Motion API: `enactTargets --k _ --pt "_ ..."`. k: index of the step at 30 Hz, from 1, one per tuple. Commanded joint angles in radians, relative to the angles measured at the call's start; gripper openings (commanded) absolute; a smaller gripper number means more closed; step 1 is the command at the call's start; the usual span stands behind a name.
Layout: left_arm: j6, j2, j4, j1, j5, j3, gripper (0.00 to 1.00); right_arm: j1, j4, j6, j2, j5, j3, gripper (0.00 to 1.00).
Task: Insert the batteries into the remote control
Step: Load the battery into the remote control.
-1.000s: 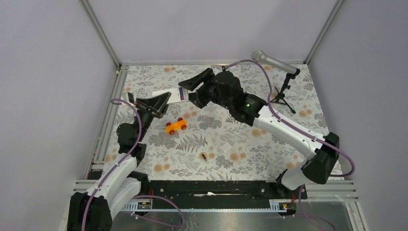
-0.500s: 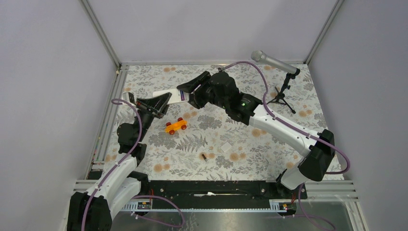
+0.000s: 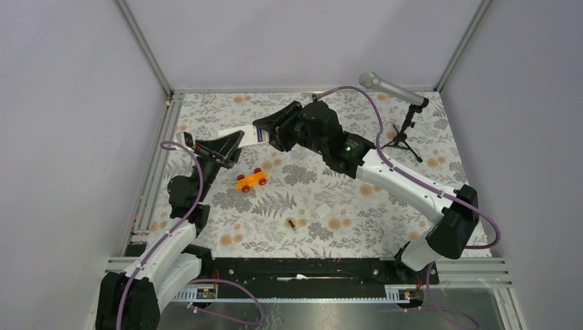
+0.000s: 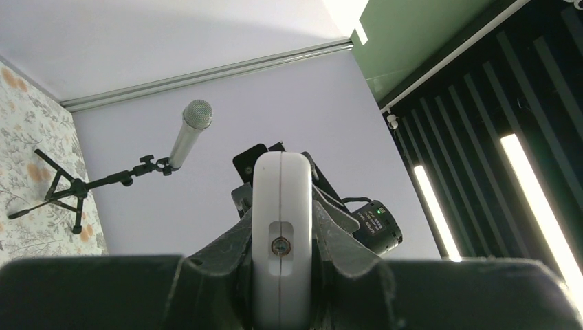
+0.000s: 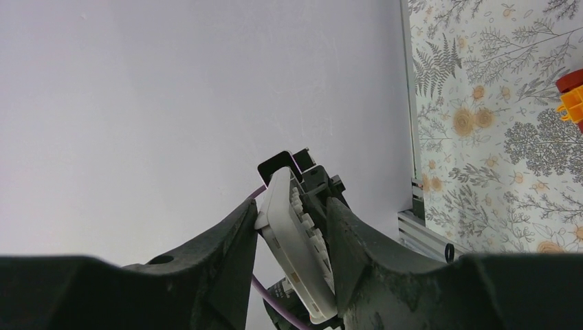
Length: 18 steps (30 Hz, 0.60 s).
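My left gripper [image 3: 229, 146] is shut on one end of the white remote control [image 3: 240, 135] and holds it above the table's far left; in the left wrist view the remote [image 4: 280, 199] stands edge-on between my fingers. My right gripper [image 3: 271, 130] is closed round the remote's other end; in the right wrist view the remote [image 5: 297, 237] lies tilted between both fingers, buttons towards the right one. A small purple mark, perhaps the blue-purple battery, shows at that end. The dark battery [image 3: 292, 223] lies on the table near the front middle.
An orange toy car [image 3: 251, 180] sits on the floral cloth below the remote. A small flat white square piece [image 3: 323, 210] lies right of the dark battery. A microphone on a tripod stand [image 3: 405, 120] stands at the back right. Walls enclose three sides.
My right gripper moved left onto the remote's free end and its jaws narrowed from wide open to closed round it. The left arm and the table items did not move.
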Motion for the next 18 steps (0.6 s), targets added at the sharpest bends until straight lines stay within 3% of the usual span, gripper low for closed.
enactTargets --k 1,12,18 --pt "-0.033 0.000 0.142 -0.001 -0.056 0.054 0.00 -0.007 0.019 -0.006 -0.023 -0.017 -0.009 0.46" --pt "-0.027 0.013 0.121 -0.001 -0.028 0.089 0.00 -0.006 0.037 -0.031 -0.026 -0.058 -0.029 0.43" --pt "-0.034 0.011 0.100 -0.001 -0.022 0.095 0.00 -0.008 0.045 -0.045 -0.031 -0.077 -0.037 0.35"
